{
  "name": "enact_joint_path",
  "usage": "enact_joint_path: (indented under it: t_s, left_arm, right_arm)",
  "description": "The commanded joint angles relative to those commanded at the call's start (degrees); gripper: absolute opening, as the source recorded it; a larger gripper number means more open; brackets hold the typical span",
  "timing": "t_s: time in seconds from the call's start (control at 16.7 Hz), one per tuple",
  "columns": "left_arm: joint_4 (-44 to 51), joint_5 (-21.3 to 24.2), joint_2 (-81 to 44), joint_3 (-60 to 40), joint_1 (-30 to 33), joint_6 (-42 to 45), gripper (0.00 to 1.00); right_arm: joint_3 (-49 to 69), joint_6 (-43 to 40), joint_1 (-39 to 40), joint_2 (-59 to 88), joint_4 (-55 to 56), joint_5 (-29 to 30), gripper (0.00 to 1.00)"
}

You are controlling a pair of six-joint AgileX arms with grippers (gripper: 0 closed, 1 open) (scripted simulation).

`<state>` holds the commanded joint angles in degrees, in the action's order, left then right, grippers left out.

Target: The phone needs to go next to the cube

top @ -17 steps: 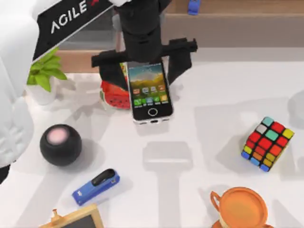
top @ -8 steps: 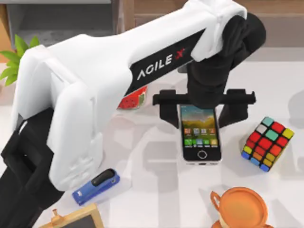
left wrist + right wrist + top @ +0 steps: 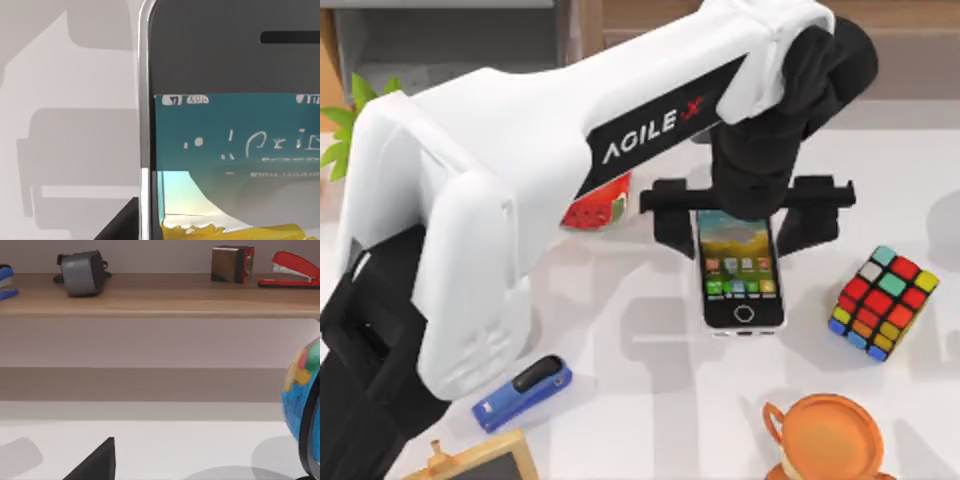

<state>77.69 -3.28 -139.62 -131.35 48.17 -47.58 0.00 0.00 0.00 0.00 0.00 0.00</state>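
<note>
White tabletop [image 3: 650, 400], seen from above: the phone [image 3: 740, 270], white-edged with a lit screen, rows of colourful icons and a round home button, sits just left of the cube [image 3: 883, 303], apart from it. The left gripper [image 3: 747, 222] straddles the phone's top end, its black fingers [image 3: 672, 228] closed on the edges. "AGILE X" runs along the white arm. An orange cup [image 3: 828, 436] lies below, a blue stapler [image 3: 523, 392] lower left, a watermelon-patterned planter [image 3: 598, 208] beside the arm.
</note>
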Motion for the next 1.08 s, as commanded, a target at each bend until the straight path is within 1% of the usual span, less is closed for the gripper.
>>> enact_joint_path:
  t_s: [0.3, 0.48, 0.66, 0.96, 1.08]
  left_arm:
    - [-4.5, -3.5, 1.7, 1.4, -0.4, -0.1, 0.0]
    - [-7.2, -4.1, 2.2, 3.5, 0.0, 0.1, 0.0]
    - [-9.2, -2.7, 1.8, 6.4, 0.4, 0.5, 0.0]
    - [-10.5, 1.3, -0.5, 11.2, 0.9, 0.5, 0.0]
    - [-10.6, 1.7, -1.0, 11.8, 0.9, 0.5, 0.0]
  right_arm:
    - [0.0, 0.0, 0.0, 0.0, 0.0, 0.0, 1.0]
    - [0.0, 0.0, 0.0, 0.0, 0.0, 0.0, 1.0]
    - [0.0, 0.0, 0.0, 0.0, 0.0, 0.0, 1.0]
    - [0.0, 0.0, 0.0, 0.0, 0.0, 0.0, 1.0]
    - [0.0, 0.0, 0.0, 0.0, 0.0, 0.0, 1.0]
